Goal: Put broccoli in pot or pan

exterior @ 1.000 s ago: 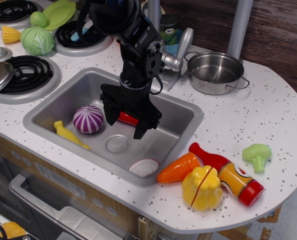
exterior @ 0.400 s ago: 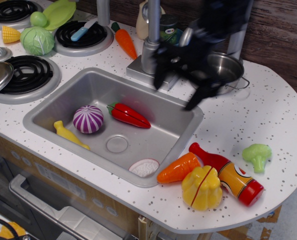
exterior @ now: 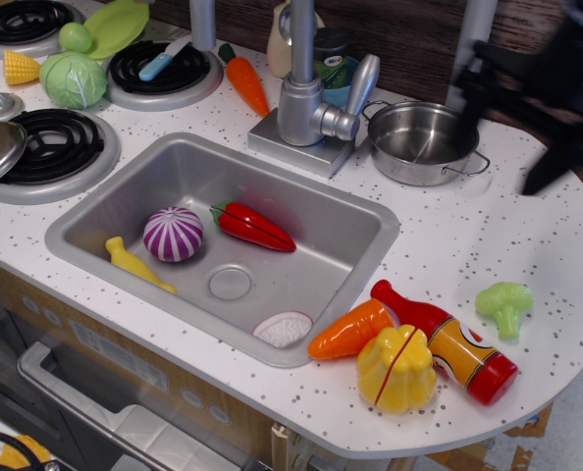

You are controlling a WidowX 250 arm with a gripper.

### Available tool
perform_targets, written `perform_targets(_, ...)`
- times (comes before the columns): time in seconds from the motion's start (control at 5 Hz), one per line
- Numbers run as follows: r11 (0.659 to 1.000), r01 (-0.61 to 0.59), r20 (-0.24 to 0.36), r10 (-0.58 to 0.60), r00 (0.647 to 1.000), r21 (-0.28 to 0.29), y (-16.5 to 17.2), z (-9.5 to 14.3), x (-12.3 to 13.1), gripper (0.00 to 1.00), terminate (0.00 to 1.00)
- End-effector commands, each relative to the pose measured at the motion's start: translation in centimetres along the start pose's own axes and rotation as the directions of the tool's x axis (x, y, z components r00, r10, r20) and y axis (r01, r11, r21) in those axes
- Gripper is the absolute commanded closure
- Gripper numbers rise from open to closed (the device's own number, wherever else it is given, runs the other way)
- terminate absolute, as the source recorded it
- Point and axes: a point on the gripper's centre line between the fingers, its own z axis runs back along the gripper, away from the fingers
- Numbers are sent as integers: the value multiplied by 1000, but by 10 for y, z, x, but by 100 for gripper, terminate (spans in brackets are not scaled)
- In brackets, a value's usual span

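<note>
The broccoli point(exterior: 504, 304), a small light-green floret with a short stalk, lies on the speckled counter at the right, near the edge. The steel pot point(exterior: 424, 142) stands empty behind the sink's right corner, beside the faucet. My gripper point(exterior: 501, 145) is a dark motion blur at the upper right, just right of the pot and well above the broccoli. Its jaws look spread apart and nothing is between them.
The sink point(exterior: 95, 211) holds a purple onion point(exterior: 173, 234), a red pepper point(exterior: 252, 226), a yellow piece point(exterior: 134, 263) and a white slice point(exterior: 283, 328). A carrot point(exterior: 350, 330), ketchup bottle point(exterior: 447, 341) and yellow pepper point(exterior: 397, 368) lie left of the broccoli. The faucet point(exterior: 303, 88) stands behind the sink.
My gripper rose out of the sink and swept right, past the faucet and over the pot, to the upper right. No objects moved.
</note>
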Motion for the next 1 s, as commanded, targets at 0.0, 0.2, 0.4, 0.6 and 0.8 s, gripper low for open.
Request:
perform_targets(0.0, 993, -70, 77, 78, 994, -100, -20, 13, 5, 0, 0)
perform_targets(0.2, 984, -85, 65, 96, 993, -155, -30, -1, -6, 0, 0)
perform_targets(0.4, 979, -90, 66, 104, 992, -185, -31, -19, -15, 0, 0)
perform_targets(0.6, 980, -102, 69, 116, 991, -172, -33, -30, -20, 0, 0)
perform_targets(0.8, 977, -101, 68, 116, 991, -190, -35, -41, -23, 0, 0)
